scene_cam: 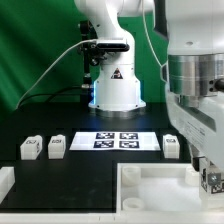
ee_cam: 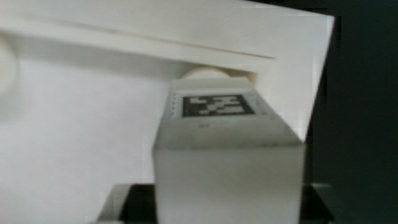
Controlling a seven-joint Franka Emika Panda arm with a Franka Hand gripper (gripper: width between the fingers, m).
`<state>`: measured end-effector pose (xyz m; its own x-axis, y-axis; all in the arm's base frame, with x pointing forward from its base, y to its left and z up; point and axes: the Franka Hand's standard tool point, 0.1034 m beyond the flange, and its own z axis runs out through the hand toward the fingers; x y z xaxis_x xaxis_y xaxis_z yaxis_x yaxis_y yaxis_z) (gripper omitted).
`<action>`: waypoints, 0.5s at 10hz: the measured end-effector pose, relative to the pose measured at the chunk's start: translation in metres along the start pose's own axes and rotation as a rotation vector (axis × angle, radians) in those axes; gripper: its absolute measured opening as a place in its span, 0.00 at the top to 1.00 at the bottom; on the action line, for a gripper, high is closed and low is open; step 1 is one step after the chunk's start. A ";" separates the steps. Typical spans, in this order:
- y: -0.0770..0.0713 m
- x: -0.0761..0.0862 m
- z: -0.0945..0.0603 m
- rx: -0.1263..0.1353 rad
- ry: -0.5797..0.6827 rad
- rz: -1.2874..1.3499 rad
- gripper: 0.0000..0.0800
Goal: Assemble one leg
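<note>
The white arm (scene_cam: 195, 80) fills the exterior view's right, close to the camera. Its hand (scene_cam: 209, 174) hangs low over the right end of the white rimmed tabletop (scene_cam: 140, 182), which lies at the near edge of the black desk (scene_cam: 90, 168). A small tagged leg (scene_cam: 211, 182) shows at the hand's tip, blurred. Farther back the marker board (scene_cam: 118, 140) lies mid-desk. A loose leg (scene_cam: 30, 148) and a second loose leg (scene_cam: 56, 146) lie to its left, and a third loose leg (scene_cam: 172, 146) lies to its right. The robot base (scene_cam: 113, 88) rises behind them.
</note>
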<state>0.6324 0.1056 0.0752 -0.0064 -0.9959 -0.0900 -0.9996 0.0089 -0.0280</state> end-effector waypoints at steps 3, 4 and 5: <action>0.001 0.000 0.000 -0.012 -0.003 0.099 0.57; 0.002 0.000 0.001 -0.013 -0.003 0.067 0.57; 0.004 -0.002 0.001 -0.026 0.005 0.004 0.33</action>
<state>0.6288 0.1078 0.0744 -0.0104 -0.9963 -0.0855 -0.9999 0.0106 -0.0018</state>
